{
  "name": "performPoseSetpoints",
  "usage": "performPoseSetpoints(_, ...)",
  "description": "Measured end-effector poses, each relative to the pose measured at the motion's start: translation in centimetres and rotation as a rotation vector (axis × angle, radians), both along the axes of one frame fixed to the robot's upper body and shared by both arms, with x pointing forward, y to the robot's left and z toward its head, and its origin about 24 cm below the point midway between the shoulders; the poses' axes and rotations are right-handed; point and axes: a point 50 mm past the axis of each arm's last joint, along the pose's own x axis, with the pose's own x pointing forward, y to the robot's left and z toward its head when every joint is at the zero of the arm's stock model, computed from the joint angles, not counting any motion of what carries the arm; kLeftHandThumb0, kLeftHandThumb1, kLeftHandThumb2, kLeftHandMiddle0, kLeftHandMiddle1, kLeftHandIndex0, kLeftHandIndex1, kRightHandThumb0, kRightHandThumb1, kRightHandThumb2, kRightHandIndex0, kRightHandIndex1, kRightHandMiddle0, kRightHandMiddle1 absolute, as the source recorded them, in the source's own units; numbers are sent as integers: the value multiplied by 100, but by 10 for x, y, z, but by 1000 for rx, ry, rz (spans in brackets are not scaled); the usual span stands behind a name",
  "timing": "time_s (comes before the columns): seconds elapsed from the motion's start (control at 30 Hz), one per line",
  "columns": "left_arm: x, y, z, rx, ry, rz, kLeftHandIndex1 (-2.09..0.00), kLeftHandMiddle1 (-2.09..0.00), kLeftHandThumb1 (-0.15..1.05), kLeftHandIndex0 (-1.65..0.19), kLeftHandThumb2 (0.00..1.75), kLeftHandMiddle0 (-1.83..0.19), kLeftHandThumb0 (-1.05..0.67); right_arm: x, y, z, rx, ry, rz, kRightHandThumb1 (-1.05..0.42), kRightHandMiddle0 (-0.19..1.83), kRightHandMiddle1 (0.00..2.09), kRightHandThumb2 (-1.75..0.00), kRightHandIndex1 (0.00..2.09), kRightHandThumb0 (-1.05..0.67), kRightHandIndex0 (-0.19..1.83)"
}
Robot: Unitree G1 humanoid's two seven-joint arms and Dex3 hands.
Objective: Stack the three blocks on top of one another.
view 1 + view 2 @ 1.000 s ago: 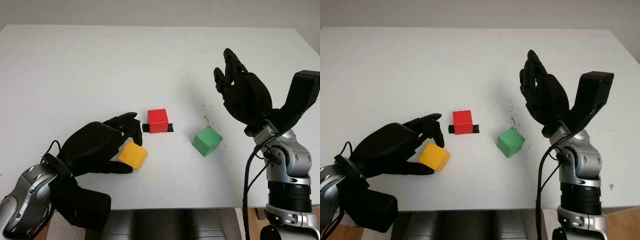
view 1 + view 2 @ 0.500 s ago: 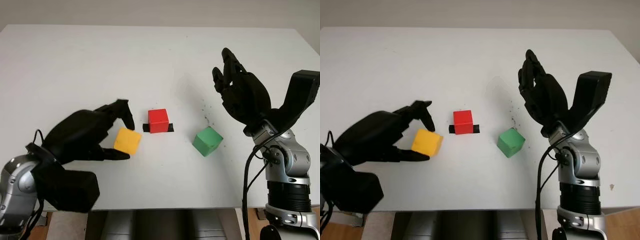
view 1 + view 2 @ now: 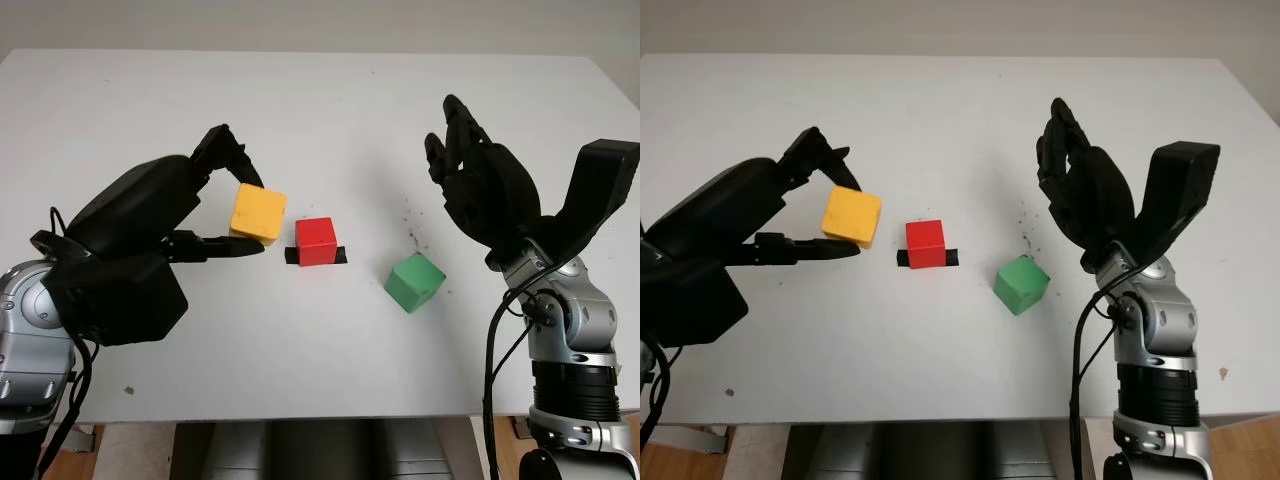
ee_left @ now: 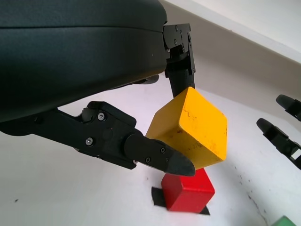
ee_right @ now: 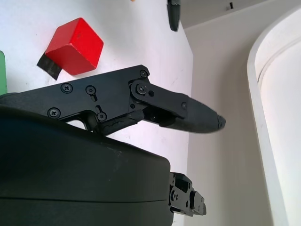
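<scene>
The left hand (image 3: pixel 175 215) is shown raised above the white table (image 3: pixel 320 110), its fingers (image 4: pixel 155 157) closed on the yellow block (image 3: pixel 258 213), which is held clear of the surface and tilted, just to the left of the red block (image 3: pixel 316 241). The yellow block is seen as a plain matte cube with faint scuffs on its faces. The red block is set on a strip of black tape (image 3: pixel 341 256) near the table's centre; the green block (image 3: pixel 414 282) lies on the table to its right, turned at an angle and apart from it. The right hand (image 3: pixel 480 180) is held open above the table's right side, beyond the green block, holding nothing. Bare tabletop is seen behind the blocks toward the far edge and in front of them toward the near edge. A scatter of small dark specks (image 3: pixel 410 225) is marked between the red block and the right hand.
</scene>
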Motion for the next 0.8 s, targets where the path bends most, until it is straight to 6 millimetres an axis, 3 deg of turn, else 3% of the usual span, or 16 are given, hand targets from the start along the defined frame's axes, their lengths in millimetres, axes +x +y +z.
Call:
performPoseSetpoints(0.07,5,-4,0,1,-5,1,-173,-6,105,-9,17,-26,-44,0,-1,-1,8,6,0,-105,-19,0,-25,0,-69,-19)
performPoseSetpoints(0.2,14,-12,2,-31,-12,-13,-176,-6,105,-10,15,-25,-42,0,-4,-2,40,33,-2,-105,-19,0,-18,0,-63,-19)
performPoseSetpoints(0.57,40,-38,-9,-79,42,-65,-177,-4,104,-23,7,-21,-41,0,-4,-3,42,38,-15,-105,-19,0,-29,0,-62,-19)
performPoseSetpoints(0.8,52,-50,-27,-146,97,-50,-181,-3,105,-19,10,-14,-43,-1,-3,-3,43,38,-15,-105,-19,0,-30,0,-63,-19)
